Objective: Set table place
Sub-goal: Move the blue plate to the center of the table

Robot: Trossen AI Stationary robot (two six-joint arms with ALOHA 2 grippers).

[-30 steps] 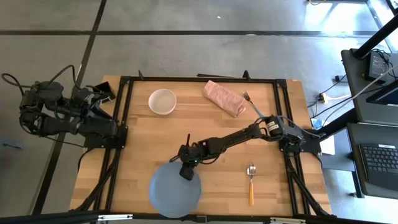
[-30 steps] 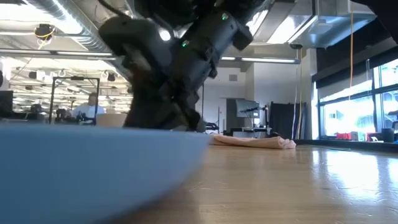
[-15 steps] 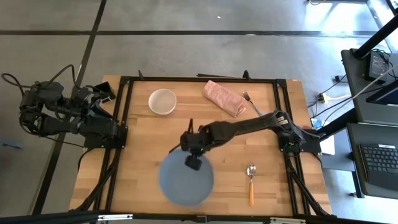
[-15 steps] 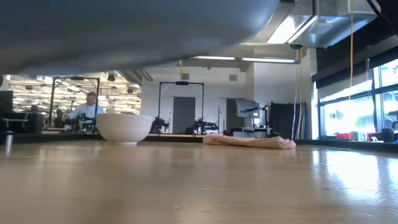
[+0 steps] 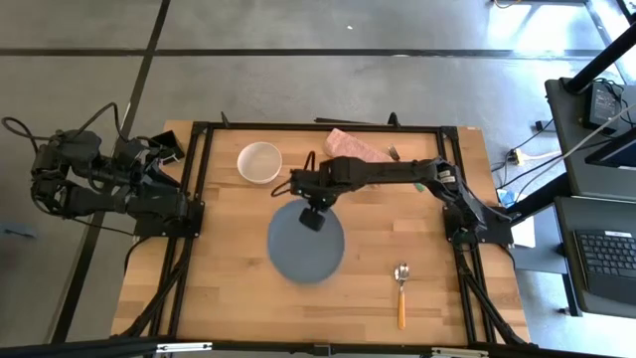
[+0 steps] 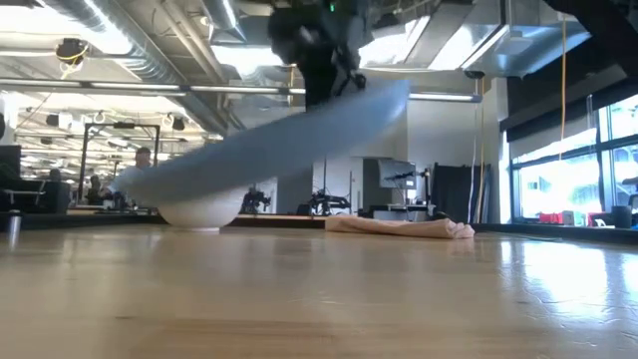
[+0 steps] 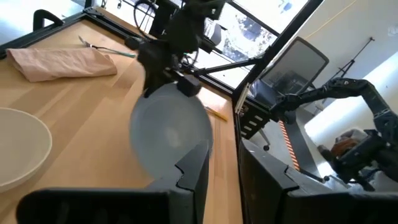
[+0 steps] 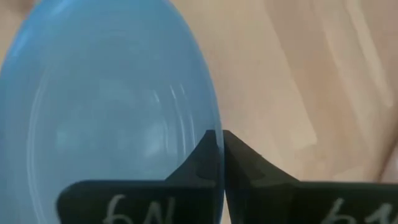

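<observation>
The right gripper [image 5: 312, 219], clamped on the plate [image 5: 306, 247] rim, has carried it, tilted, from the lower worktop [image 5: 397, 229] edge toward the frame's middle, so placing comes next.

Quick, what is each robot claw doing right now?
Right claw: shut on the plate, held tilted above the table.
Left claw: off the table's left side; partly open.

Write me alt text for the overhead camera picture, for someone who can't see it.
Seen from above, the right gripper holds a grey-blue plate by its rim over the middle of the wooden table. A white bowl, a pink cloth and a fork lie along the far edge, a spoon near the front right; the left arm waits off the table's left side.
</observation>
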